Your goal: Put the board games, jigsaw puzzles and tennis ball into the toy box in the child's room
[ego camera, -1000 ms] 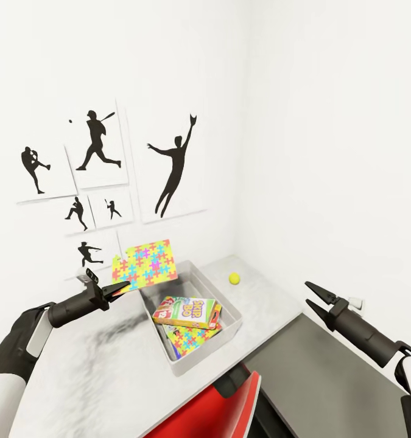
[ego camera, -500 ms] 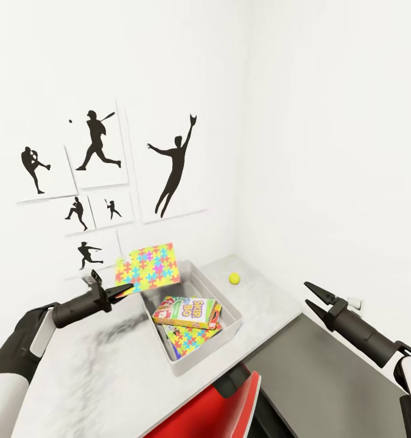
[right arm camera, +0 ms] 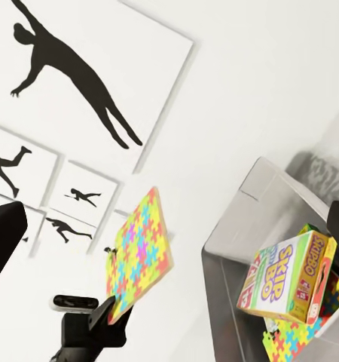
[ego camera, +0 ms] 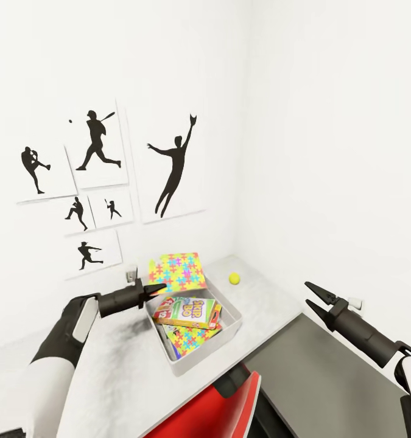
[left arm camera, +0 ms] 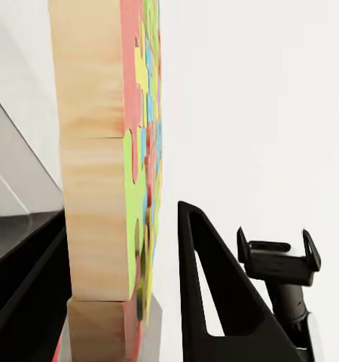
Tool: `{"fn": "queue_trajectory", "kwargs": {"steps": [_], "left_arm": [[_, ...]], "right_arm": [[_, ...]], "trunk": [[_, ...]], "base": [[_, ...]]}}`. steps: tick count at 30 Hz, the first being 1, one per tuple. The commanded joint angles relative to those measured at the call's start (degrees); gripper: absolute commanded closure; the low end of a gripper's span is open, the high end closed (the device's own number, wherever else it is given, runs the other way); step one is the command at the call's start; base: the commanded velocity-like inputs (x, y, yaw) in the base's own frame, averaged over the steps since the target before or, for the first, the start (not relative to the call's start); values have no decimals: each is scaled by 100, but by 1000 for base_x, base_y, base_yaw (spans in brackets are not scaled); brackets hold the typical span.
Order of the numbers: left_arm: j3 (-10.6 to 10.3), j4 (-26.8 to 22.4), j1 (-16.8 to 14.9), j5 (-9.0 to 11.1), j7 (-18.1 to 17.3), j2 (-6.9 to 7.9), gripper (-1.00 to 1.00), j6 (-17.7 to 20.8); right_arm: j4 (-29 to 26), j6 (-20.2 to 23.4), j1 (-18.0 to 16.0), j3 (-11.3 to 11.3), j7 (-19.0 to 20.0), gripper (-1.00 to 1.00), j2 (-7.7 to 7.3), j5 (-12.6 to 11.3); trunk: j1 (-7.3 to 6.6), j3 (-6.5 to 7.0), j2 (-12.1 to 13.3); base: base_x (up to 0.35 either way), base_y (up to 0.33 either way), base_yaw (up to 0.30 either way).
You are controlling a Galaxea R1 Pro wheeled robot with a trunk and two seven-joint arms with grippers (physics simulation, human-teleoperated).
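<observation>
The toy box (ego camera: 196, 356) sits on the white table (ego camera: 126, 371) near the corner, and it's filling up — the Skip-Bo board game (ego camera: 188, 312) lies on top inside, tilted, with a jigsaw puzzle (ego camera: 190, 340) flat beneath it. Another box edge peeks out under the Skip-Bo, too hidden to name.

Above the box's far rim, the left gripper (ego camera: 158, 288) has its fingers clamped on the edge of the second jigsaw puzzle (ego camera: 177, 272), holding it aloft and tilted over the box's back-left corner, clear of the contents. From the left wrist, the puzzle's wooden edge (left arm camera: 102, 181) stands between the fingers.

The right gripper (ego camera: 312, 298) hangs over the lower dark grey unit (ego camera: 327, 383), fingers spread apart, nothing in them.

The tennis ball (ego camera: 234, 278) rests on the tabletop — outside the box, near the corner wall. White walls all round, black baseball-player silhouettes (ego camera: 95, 143) on the left one, and a red chair back (ego camera: 214, 413) at the table's near edge.
</observation>
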Motion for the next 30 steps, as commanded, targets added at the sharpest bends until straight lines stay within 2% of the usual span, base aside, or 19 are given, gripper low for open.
{"fn": "queue_trajectory", "kwargs": {"steps": [1, 4, 7, 9, 12, 24, 30], "left_arm": [[10, 25, -10, -25, -13, -62, 100, -27], [24, 113, -18, -49, 9, -243, 100, -128], [33, 272, -20, -63, 34, -316, 100, -327], [45, 498, -21, -47, 64, -309, 100, -587], [59, 696, -25, -43, 113, -293, 100, -739], [77, 778, -28, -27, 389, -313, 100, -792], [81, 785, -28, -11, 899, -325, 100, -803]], "right_arm": [[0, 27, -5, -8, 47, -100, 1, 41], [-6, 27, -5, -5, 48, -100, 0, 41], [-11, 27, -5, -3, 47, -100, 0, 41], [-16, 27, -5, 1, 43, -100, 2, 41], [-19, 27, -5, 6, 41, -100, 2, 41], [-20, 27, -5, 14, 37, -100, 7, 70], [-20, 27, -5, 21, 34, -100, 9, 106]], "trunk": [[3, -7, -8], [3, -7, -8], [3, -7, -8], [3, -7, -8], [3, -7, -8], [3, -7, -8], [3, -7, -8]], "base": [[0, 0, 0], [0, 0, 0], [0, 0, 0], [0, 0, 0], [0, 0, 0], [0, 0, 0], [0, 0, 0]]}}
